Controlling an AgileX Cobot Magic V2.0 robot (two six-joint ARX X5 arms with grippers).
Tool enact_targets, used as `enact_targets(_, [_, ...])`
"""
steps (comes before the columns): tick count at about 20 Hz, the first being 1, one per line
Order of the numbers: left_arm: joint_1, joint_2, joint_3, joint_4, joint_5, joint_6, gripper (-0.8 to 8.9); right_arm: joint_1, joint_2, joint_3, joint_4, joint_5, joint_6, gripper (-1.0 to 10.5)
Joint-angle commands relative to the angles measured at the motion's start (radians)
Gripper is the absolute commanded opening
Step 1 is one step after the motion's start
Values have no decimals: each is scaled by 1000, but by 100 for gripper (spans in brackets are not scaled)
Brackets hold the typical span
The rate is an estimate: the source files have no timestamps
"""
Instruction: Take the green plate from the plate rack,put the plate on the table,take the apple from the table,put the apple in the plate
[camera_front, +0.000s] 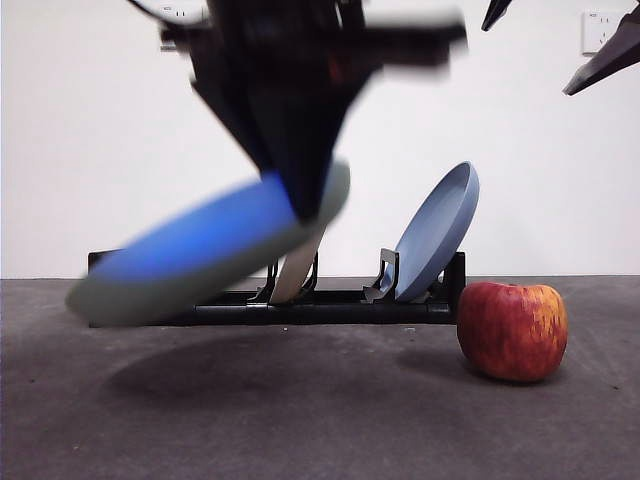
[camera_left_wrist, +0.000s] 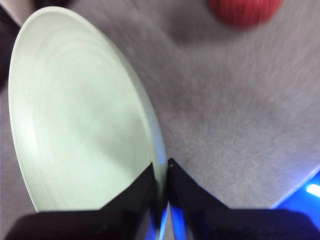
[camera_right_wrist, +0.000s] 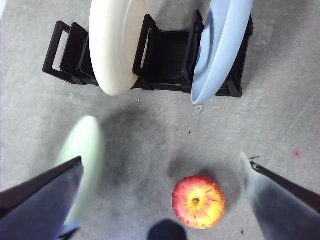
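My left gripper (camera_left_wrist: 162, 182) is shut on the rim of the green plate (camera_left_wrist: 80, 125). In the front view the left gripper (camera_front: 300, 195) holds the green plate (camera_front: 200, 255) tilted and motion-blurred in the air above the table (camera_front: 300, 420), in front of the plate rack (camera_front: 320, 308). The apple (camera_front: 512, 330) rests on the table to the right of the rack, apart from the plate. My right gripper (camera_right_wrist: 161, 160) hangs open high above the apple (camera_right_wrist: 198, 201), holding nothing. From up there the green plate (camera_right_wrist: 82, 160) is a pale blur beside one jaw.
The plate rack (camera_right_wrist: 165, 55) holds a cream-white plate (camera_right_wrist: 116, 40) near its middle and a blue plate (camera_right_wrist: 220, 45) at the end nearest the apple. Both lean in their slots. A white wall stands behind the table.
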Motion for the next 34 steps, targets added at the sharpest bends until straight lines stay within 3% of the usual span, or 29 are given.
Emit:
enact_targets(1, [-3,70,-7,25,-13,21,-9,1,2,4,-2,-1,-3,558])
enact_targets(9, [-5,231,-7,160,5,73,-9,1,2,4,-13,-1,-4,558])
enact_targets(12, [-2,246,-7,176,16,74,-9,1,2,4,-16,-1,-4,558])
enact_targets(14, [13,258,-7,195,80,94,-9,1,2,4,-16,-1,-4,558])
enact_targets(22, [47,280,-7,247,90,99,-9,1,2,4,-26,-1,-4,558])
enact_targets(29, [97,280,-7,255,228,95,3,1,2,4,-31,-1,-4,558])
enact_targets(32, [98,280,-7,249,259,95,129,1,2,4,-40,-1,-4,558])
enact_targets(34, [97,280,-7,247,262,95,164,1,2,4,-43,-1,-4,558])
